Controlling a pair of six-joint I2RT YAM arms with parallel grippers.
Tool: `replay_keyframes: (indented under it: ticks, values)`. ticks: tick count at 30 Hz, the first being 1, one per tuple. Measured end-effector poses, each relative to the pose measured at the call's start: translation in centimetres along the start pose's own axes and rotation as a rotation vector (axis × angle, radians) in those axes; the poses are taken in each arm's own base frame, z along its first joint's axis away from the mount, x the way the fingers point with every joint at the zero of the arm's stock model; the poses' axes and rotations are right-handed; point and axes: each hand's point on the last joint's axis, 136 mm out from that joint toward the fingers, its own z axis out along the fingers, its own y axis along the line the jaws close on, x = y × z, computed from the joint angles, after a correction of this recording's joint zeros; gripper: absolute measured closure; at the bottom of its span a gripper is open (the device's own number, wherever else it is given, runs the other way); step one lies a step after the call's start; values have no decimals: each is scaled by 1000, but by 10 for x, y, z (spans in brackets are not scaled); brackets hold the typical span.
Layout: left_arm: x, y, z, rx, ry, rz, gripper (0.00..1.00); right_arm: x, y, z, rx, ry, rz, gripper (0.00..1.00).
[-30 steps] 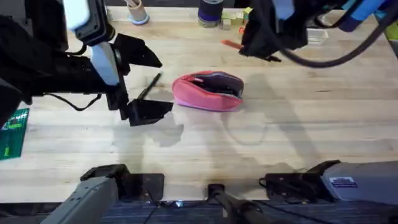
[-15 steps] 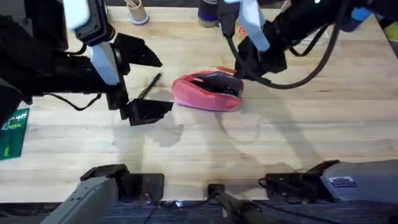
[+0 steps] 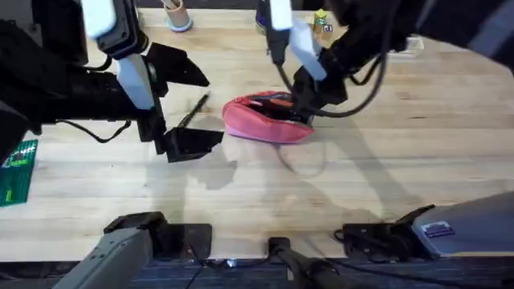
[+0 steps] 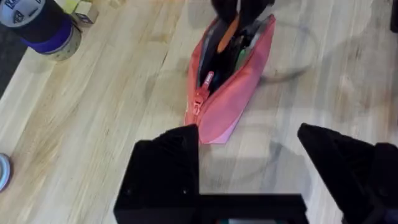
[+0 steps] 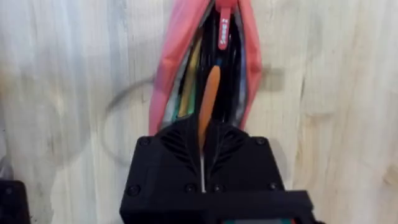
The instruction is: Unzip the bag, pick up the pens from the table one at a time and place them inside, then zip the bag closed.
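The right arm reaches in from the far right, its right claw (image 3: 307, 103) lowered over the open mouth of the pink fabric pencil pouch (image 3: 265, 119), fingers pinching the slim orange pen (image 5: 209, 102) above the grey lining. The left claw (image 3: 181, 108), fingers spread, hovers left of the pouch over the slim black pen (image 3: 191, 111) on the light wooden worktop (image 3: 385, 168).

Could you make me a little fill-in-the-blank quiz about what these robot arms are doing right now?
1. The right hand is shut on the ____ pen.
2. That pen points into the open pink ____, whose zipper is undone.
3. The black pen lies on the ____ beside the left hand.
4. The left hand's fingers are ____.

Missing words: orange; bag; table; open
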Motion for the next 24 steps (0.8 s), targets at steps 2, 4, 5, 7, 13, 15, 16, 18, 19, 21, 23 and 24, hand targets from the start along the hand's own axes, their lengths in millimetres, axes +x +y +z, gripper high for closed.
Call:
replay_keyframes:
  ticks: [2, 4, 5, 7, 13, 15, 16, 18, 19, 21, 23, 24]
  values:
    - [0, 0, 0, 0, 0, 0, 8, 0, -2, 11, -18, 6, -4, 970]
    - [0, 0, 0, 0, 0, 0, 8, -2, -1, 21, -36, 12, -11, 970]
    - [0, 0, 0, 0, 0, 0, 8, -3, -1, 26, -43, 14, -16, 970]
    - [0, 0, 0, 0, 0, 0, 8, -5, -3, 34, -47, 13, -27, 970]
    - [0, 0, 0, 0, 0, 0, 8, -15, -15, 48, -15, -8, -46, 970]
    - [0, 0, 0, 0, 0, 0, 8, -17, -19, 51, -2, -16, -34, 970]
    - [0, 0, 0, 0, 0, 0, 8, -18, -21, 51, 6, -20, -30, 970]
    - [0, 0, 0, 0, 0, 0, 8, -20, -24, 51, 16, -27, -20, 970]
    - [0, 0, 0, 0, 0, 0, 8, -21, -25, 51, 20, -30, -16, 970]
    - [0, 0, 0, 0, 0, 0, 8, -23, -25, 52, 22, -32, -14, 970]
    - [0, 0, 0, 0, 0, 0, 8, -25, -23, 53, 19, -32, -16, 970]
    - [0, 0, 0, 0, 0, 0, 8, -26, -22, 53, 17, -33, -15, 947]
